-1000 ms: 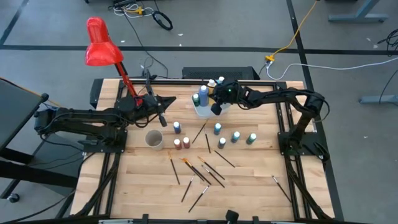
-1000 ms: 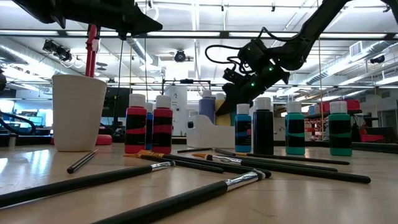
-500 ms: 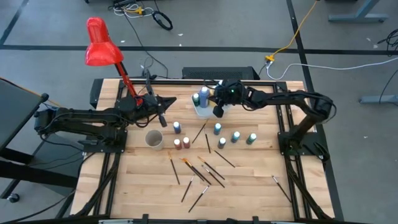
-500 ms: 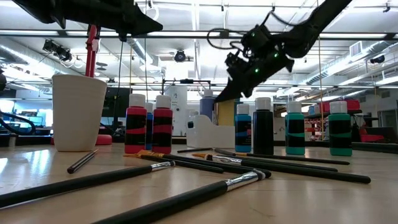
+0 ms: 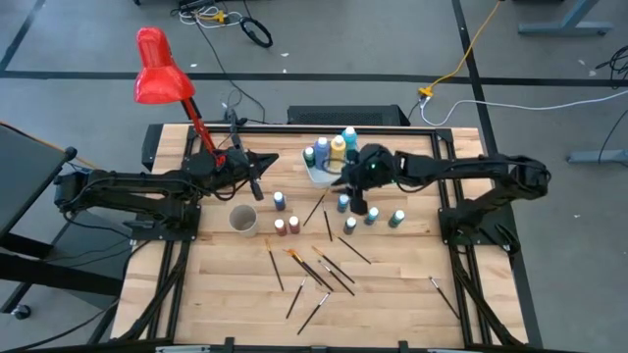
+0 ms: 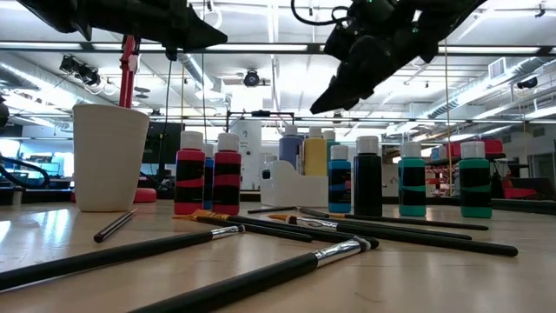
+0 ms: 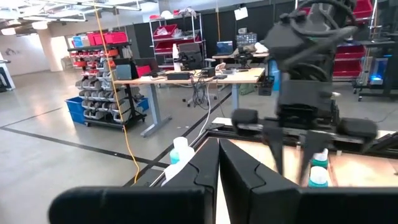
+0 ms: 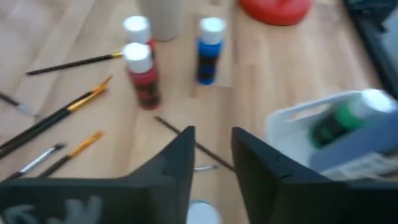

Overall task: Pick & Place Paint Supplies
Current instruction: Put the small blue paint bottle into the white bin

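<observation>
We see the right gripper (image 5: 359,209) out over the middle of the table, just past the white tray (image 5: 316,176) toward five o'clock from it. In the right wrist view its two dark fingers (image 8: 180,163) stand a little apart with a dark brush on the wood showing across the gap, and nothing is held between them. A white bottle cap sits just under the tips there; it may be the blue bottle (image 5: 342,203) beside the gripper in the high view, though the blur keeps us from being sure, and we cannot tell whether the tips touch it.

The left gripper (image 5: 257,190) waits at about nine o'clock from the tray, beyond the beige cup (image 5: 242,220). In the left wrist view its fingers (image 7: 205,168) are pressed together, with nothing in them.

The tray holds a blue-grey bottle (image 5: 321,149), a yellow bottle (image 5: 338,147), a teal bottle (image 5: 350,136) and a dark green one (image 5: 309,155). On the wood stand two red-brown bottles (image 5: 287,226) near the cup, another blue bottle (image 5: 279,201) at their twelve o'clock, and three teal bottles (image 5: 373,216) at the gripper's four o'clock. The paintbrushes (image 5: 319,270) lie scattered toward six o'clock, one brush (image 5: 439,287) well apart at the right edge. A red lamp (image 5: 157,69) leans over the far left corner.
</observation>
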Tool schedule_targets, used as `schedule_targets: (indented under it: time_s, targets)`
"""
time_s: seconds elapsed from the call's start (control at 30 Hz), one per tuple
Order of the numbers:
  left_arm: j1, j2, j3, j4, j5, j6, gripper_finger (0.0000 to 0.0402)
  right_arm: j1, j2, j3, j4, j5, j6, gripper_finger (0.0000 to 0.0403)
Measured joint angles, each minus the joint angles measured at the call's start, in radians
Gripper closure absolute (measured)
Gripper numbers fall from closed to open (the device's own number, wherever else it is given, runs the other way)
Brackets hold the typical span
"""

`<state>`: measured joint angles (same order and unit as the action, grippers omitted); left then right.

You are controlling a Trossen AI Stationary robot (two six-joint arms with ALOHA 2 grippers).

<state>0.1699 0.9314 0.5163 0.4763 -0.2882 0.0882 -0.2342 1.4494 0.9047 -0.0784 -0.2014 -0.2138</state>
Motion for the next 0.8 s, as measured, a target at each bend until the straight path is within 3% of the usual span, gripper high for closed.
schedule_targets:
  time_s: [0.1, 0.27, 0.37, 0.8]
  targets:
    - [0.000, 0.000, 0.000, 0.000, 0.018, -0.007, 0.0381, 0.039, 0.025, 0.000, -0.014, 0.018, 0.023, 0.0250]
    - [0.000, 0.000, 0.000, 0.000, 0.047, -0.010, 0.0379, 0.075, 0.050, 0.000, -0.037, 0.196, 0.042, 0.0196]
    - [0.000, 0.000, 0.000, 0.000, 0.049, -0.025, 0.0379, 0.075, 0.052, 0.000, -0.096, 0.245, 0.084, 0.0174]
    - [0.000, 0.000, 0.000, 0.000, 0.048, -0.029, 0.0383, 0.075, 0.072, 0.000, -0.188, 0.224, 0.128, 0.0160]
